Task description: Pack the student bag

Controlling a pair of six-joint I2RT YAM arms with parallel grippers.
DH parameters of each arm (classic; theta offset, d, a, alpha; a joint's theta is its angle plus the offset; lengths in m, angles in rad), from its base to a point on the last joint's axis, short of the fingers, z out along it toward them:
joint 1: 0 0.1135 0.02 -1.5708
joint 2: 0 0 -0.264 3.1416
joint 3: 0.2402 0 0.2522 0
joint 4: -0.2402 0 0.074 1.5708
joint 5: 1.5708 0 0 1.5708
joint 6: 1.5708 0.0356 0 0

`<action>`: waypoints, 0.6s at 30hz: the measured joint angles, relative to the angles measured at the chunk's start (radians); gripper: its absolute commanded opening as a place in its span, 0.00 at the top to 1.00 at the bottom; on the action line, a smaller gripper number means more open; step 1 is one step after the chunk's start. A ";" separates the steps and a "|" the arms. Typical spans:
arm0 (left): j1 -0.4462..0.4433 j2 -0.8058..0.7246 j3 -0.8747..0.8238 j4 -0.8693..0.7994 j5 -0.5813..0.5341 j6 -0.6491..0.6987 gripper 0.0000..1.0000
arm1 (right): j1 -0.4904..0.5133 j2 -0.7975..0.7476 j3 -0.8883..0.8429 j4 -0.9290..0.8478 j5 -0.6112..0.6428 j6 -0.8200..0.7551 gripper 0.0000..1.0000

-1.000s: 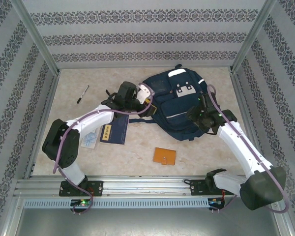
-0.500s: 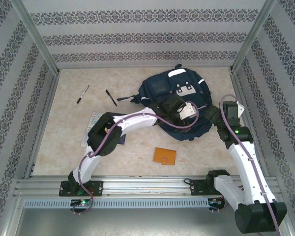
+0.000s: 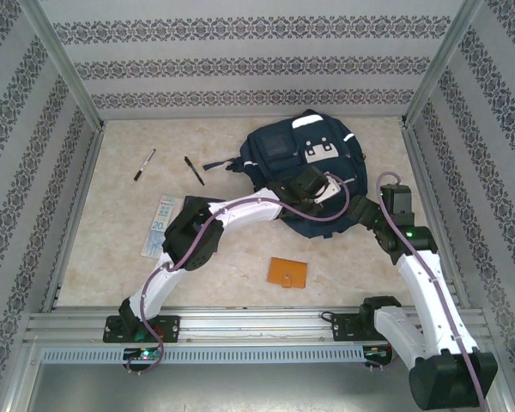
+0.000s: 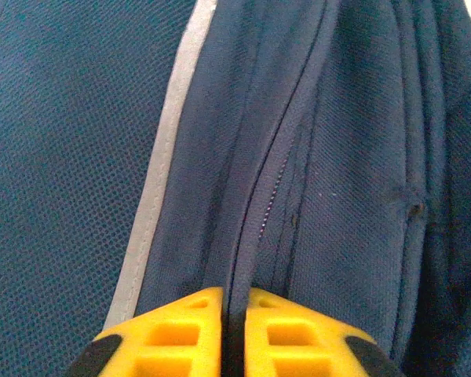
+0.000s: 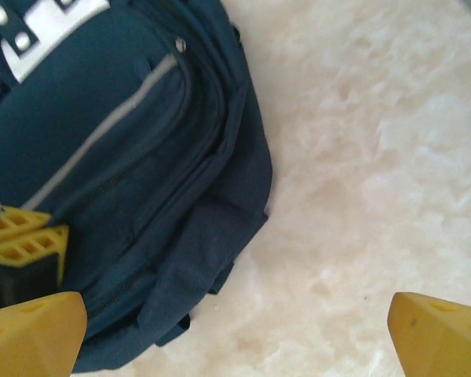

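Left gripper point(image 4: 234, 314): fingers together over the zip seam of the student bag point(image 3: 279, 154), possibly nipping it; we cannot be sure. Right gripper point(image 5: 235, 338): jaws wide apart, empty, just beside its near corner. Bag: right of centre, toward the back; soft, floppy, light by our judgement; zip pulls and straps make the best holds.

From its base at seven o'clock, the left arm point(image 3: 197, 240) bends at the elbow and stretches its forearm toward three o'clock. The left gripper point(image 4: 234, 334) has its jaws pressed together. The right arm point(image 3: 425, 275) rises from five o'clock toward twelve, and the right gripper point(image 5: 235, 330) has its jaws spread wide.
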 measured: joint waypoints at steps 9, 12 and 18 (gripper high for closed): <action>0.067 -0.003 0.013 -0.004 0.216 -0.088 1.00 | 0.000 0.132 -0.017 -0.026 -0.076 0.108 0.02; 0.099 -0.030 0.013 -0.007 0.280 -0.097 1.00 | -0.013 0.209 -0.018 -0.031 -0.147 0.122 0.02; 0.178 -0.168 0.012 0.010 0.389 -0.128 1.00 | -0.052 0.149 -0.110 0.014 -0.290 0.191 0.08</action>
